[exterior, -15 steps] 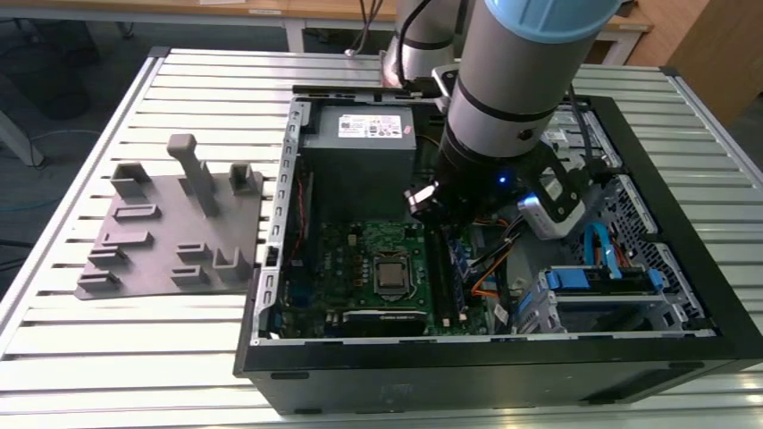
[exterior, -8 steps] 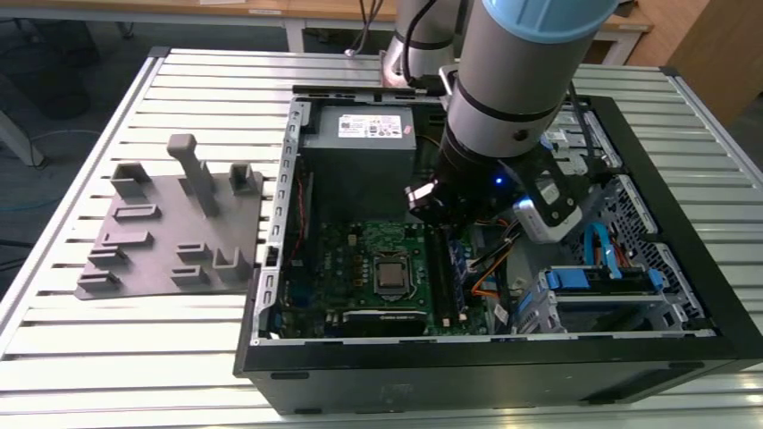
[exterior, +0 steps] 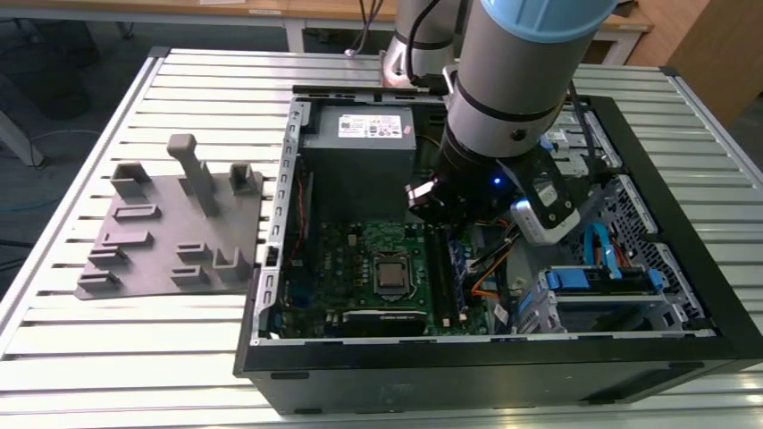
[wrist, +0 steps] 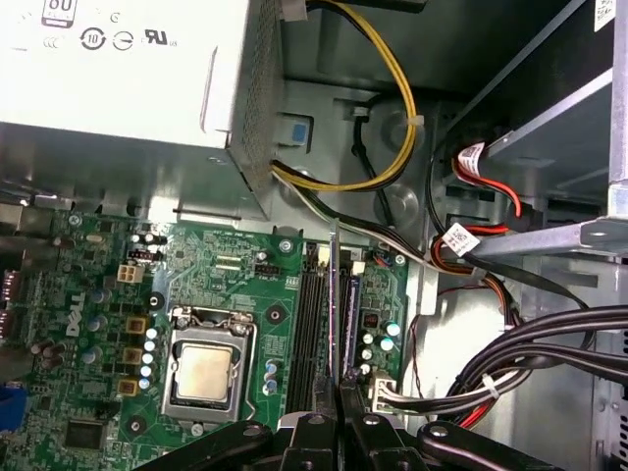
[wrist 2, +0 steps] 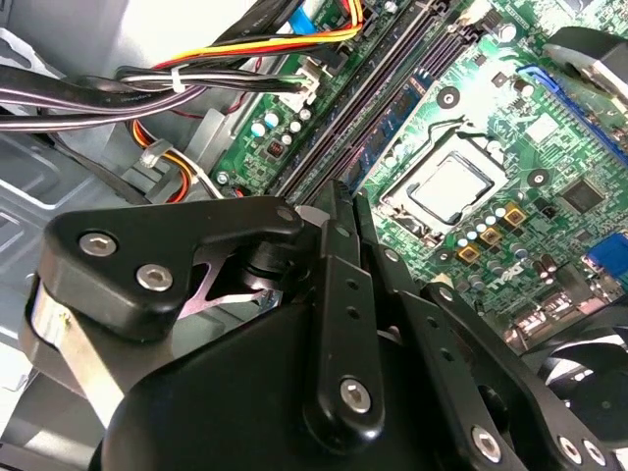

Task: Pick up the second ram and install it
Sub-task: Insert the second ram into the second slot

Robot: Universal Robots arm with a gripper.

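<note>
Low in the first wrist view, the gripper (wrist: 339, 417) pinches the second ram (wrist: 337, 304) edge-on, fingers clamped on its end, holding it upright above the memory slots (wrist: 312, 329) so it lines up lengthwise.

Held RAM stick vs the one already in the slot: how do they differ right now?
In the first wrist view, the thin dark second ram is clamped in the gripper; the blue-green seated stick sits in its slot, untouched. The second ram shows edge-on, while the seated stick shows some face. Both run parallel to the black slots.
</note>
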